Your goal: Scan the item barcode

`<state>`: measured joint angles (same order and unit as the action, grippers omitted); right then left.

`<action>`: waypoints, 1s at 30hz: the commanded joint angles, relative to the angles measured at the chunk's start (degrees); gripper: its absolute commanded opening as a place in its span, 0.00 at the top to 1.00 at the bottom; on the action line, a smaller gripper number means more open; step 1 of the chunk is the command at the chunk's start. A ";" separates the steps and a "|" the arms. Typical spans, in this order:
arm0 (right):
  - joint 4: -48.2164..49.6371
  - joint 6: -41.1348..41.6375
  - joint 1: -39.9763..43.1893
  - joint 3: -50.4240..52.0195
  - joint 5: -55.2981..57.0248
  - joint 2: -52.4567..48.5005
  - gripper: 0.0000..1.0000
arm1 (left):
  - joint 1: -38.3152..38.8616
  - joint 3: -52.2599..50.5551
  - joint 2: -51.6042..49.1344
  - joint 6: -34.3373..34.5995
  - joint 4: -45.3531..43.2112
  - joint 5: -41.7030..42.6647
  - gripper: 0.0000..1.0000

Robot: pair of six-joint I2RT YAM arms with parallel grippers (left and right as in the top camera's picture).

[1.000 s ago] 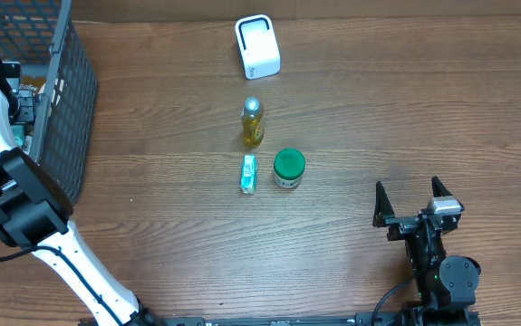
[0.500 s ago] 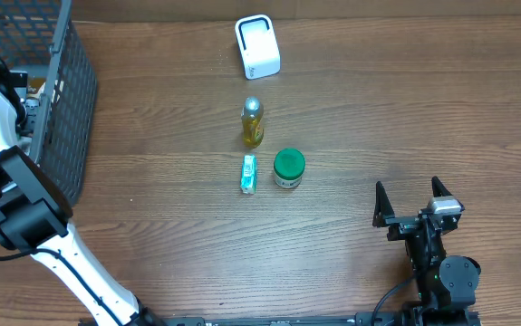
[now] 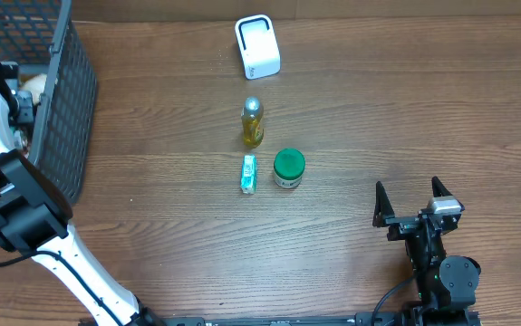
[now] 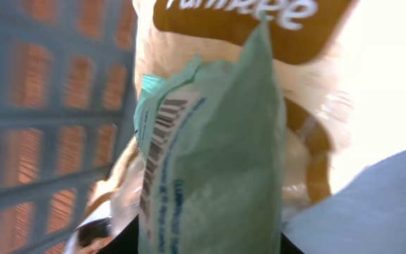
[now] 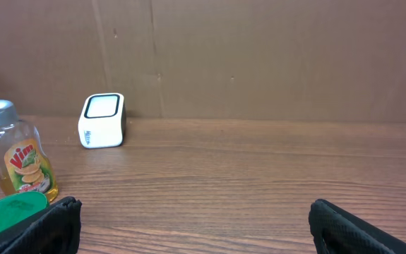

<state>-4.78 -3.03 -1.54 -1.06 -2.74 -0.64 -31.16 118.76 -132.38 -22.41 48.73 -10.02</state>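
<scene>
Left gripper [image 3: 24, 109] reaches into the grey mesh basket [image 3: 61, 100] at the left edge of the counter [image 3: 405, 109], by a pale-green barcoded packet [image 4: 217, 162]; whether I've clamped it, I cannot tell. Scanning remains.

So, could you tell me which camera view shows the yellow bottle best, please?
The right wrist view: the bottle stands side-on and close, its label facing the camera. The overhead view shows the bottle small and from above. The left wrist view misses it entirely.

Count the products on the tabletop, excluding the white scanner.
3: a yellow bottle mid-table, a green-lidded jar near it, a teal box beside the jar. More may hide in the basket.
</scene>
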 commanded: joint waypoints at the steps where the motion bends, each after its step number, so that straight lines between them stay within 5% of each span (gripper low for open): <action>1: 0.13 -0.04 -0.28 0.61 0.13 0.26 0.00 | 0.55 6.34 8.63 3.91 0.39 5.11 0.73; 18: 0.13 -0.04 -0.28 0.61 0.13 0.26 0.00 | 2.08 8.79 36.11 19.63 5.14 13.97 0.69; 30: 0.13 -0.04 -0.28 0.61 0.13 0.26 0.00 | 0.66 5.11 30.69 20.26 8.79 7.06 0.53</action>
<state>-4.78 -3.01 -1.54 -1.06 -2.72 -0.64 -29.45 125.45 -98.17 -3.53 56.86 -1.96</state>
